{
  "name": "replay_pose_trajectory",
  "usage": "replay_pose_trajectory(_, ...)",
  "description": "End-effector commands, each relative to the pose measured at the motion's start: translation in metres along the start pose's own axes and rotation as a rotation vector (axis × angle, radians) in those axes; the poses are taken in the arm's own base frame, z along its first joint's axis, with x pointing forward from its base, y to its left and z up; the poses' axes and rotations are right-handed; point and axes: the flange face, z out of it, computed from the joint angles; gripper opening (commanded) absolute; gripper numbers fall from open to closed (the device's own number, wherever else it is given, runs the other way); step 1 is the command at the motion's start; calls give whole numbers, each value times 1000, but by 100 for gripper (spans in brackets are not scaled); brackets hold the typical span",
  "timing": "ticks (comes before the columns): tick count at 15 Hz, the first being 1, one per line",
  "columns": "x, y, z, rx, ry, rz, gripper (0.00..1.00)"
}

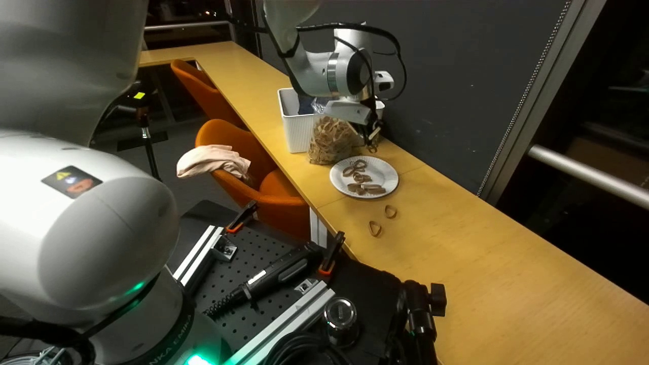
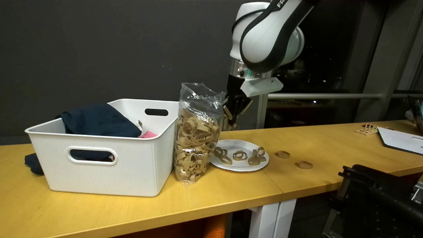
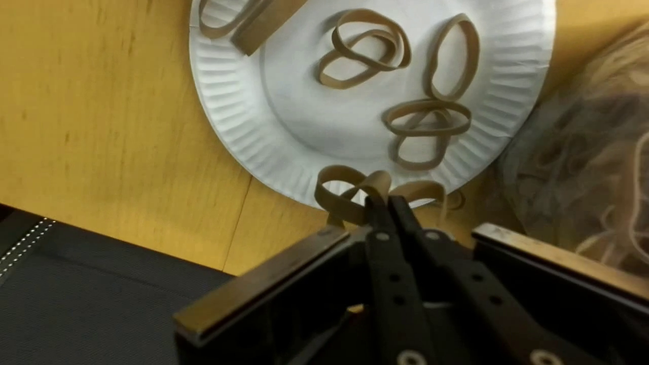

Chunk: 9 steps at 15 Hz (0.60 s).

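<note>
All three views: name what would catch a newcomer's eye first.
Probably the clear bag packed with tan bands, standing on the table between the white bin and the paper plate. Next come the loose bands on that plate. Then the black hand, pinching more bands, seen at the plate's lower edge in the wrist view.

I have the black gripper (image 3: 386, 202) at the bottom, its fingertips (image 3: 373, 204) pinched together on looped tan rubber bands (image 3: 350, 210) that poke out to both sides. Beyond them I see a round white paper plate (image 3: 304, 116) with a ridged rim on the yellow wooden table (image 3: 127, 126). The plate holds a crossed pair of tan bands (image 3: 355, 57), a lone oval band (image 3: 472, 50) meeting a second overlapping pair (image 3: 428, 132), and, at upper left, a curved loop (image 3: 217, 33) beside a flat tan strip (image 3: 268, 25). A clear plastic bag full of bands (image 3: 583, 152) blurs at right.
</note>
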Motion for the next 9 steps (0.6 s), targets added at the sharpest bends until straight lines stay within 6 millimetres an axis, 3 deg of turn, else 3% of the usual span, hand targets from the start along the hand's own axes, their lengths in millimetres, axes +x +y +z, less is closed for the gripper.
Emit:
replay_pose_trajectory(1,4,2,-49,-45,-14,39,1)
replay_pose_trajectory(6,25,-5,-111,-81,31,37,1)
replay_pose_trajectory(9,31,-22,-145,-83,71,20,1)
